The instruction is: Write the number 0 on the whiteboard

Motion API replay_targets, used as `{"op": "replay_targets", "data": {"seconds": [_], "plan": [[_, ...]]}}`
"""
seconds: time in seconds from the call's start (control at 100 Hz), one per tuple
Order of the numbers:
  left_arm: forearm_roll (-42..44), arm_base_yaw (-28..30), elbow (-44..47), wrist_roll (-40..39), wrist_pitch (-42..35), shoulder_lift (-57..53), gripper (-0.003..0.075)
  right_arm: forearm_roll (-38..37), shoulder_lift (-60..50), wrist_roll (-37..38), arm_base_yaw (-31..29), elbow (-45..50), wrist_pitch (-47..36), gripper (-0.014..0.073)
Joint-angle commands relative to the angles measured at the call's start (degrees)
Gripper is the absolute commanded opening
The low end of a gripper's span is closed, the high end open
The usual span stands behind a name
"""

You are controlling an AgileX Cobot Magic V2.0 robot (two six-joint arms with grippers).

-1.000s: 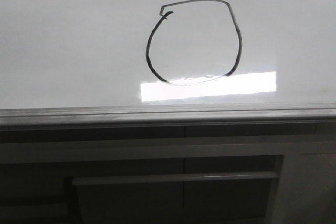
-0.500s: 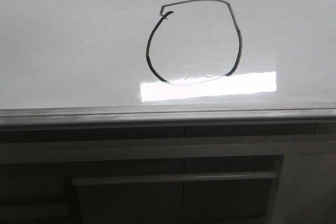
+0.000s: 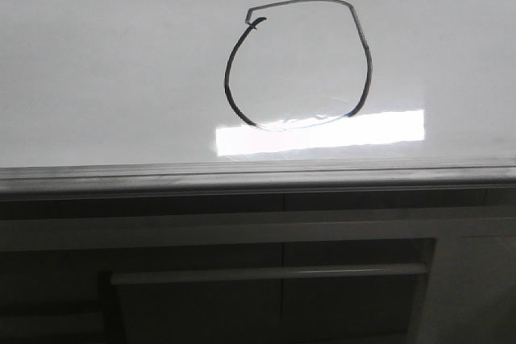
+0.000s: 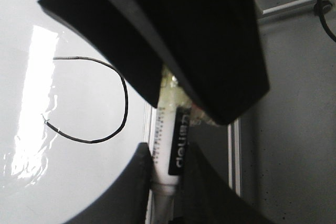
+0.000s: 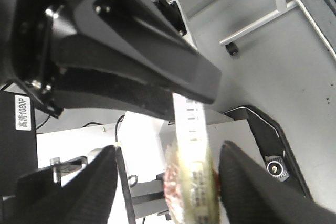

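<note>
The number 0 (image 3: 226,78) is a thin black loop with a flat top and a small tick at its upper left, drawn on the glossy whiteboard (image 3: 105,70). Neither gripper shows in the front view. In the left wrist view my left gripper (image 4: 168,150) is shut on a white marker (image 4: 176,142) with a black label, held just off the whiteboard's (image 4: 79,108) edge, beside part of the number 0 (image 4: 125,103). My right gripper (image 5: 169,150) is closed, away from the board, with a yellowish taped strip (image 5: 191,171) between its fingers.
A grey metal rail (image 3: 258,173) runs along the whiteboard's lower edge. Below it is a dark grey cabinet (image 3: 468,279) with a bar handle (image 3: 266,273). A bright rectangular glare patch (image 3: 363,128) lies across the loop's bottom. Grey floor and frame legs (image 5: 252,24) show in the right wrist view.
</note>
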Motion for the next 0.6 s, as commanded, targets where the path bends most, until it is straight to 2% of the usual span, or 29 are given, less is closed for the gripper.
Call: {"op": "replay_targets", "data": {"seconds": [0.0, 0.14, 0.23, 0.3, 0.42, 0.55, 0.59], "plan": [[3.2, -0.5, -1.9, -1.6, -1.1, -0.5, -0.0020, 2.2, -1.4, -0.6, 0.0, -4.2, -2.8, 0.0393], [3.7, -0.5, -1.9, -6.5, -1.1, -0.6, -0.0020, -2.7, -2.3, -0.6, -0.8, -10.6, -5.0, 0.0393], [6.2, -0.3, -1.5, -12.3, 0.5, -1.3, -0.0020, -4.5, -3.6, -0.6, -2.6, -13.5, -5.5, 0.0386], [9.7, -0.3, -0.5, -18.7, 1.9, -2.3, -0.0020, -6.2, -5.0, -0.6, -4.4, -14.7, -5.9, 0.0343], [17.2, -0.3, 2.7, -34.0, 4.3, -5.0, -0.0020, -9.7, -8.9, -0.6, -8.2, -14.8, -7.7, 0.0188], [26.4, -0.2, 6.5, -51.5, 10.5, -6.9, -0.0020, -11.7, -13.7, -0.6, -11.6, -14.2, -9.6, -0.0066], [28.7, 0.5, 7.5, -54.5, 10.3, -7.5, -0.0020, -12.1, -15.3, -0.6, -11.9, -13.6, -10.2, -0.0071]]}}
